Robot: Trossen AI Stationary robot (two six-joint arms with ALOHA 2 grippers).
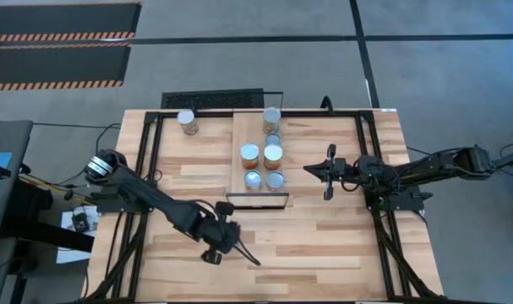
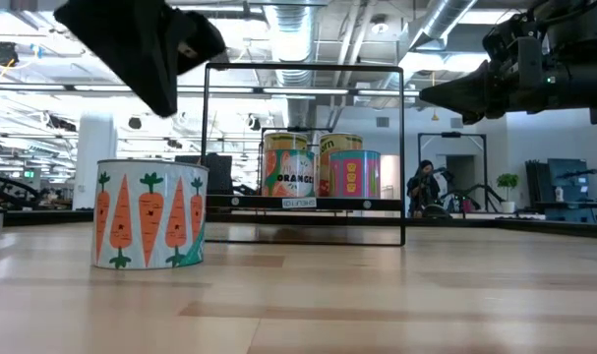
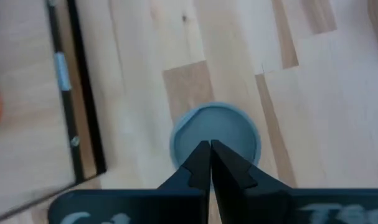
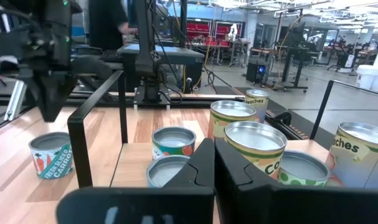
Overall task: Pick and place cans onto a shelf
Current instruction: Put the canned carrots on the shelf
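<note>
Left gripper (image 3: 210,163): fingers pressed together, empty, above carrot can (image 3: 215,134). Right gripper (image 4: 213,163): closed, empty, beside shelf (image 1: 241,135) holding six cans (image 1: 273,156).

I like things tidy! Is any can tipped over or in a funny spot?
No can looks tipped or spilled. Two just stand on the table, off the shelf: a carrot can under the left pincer, and another can near the table's far edge.
</note>
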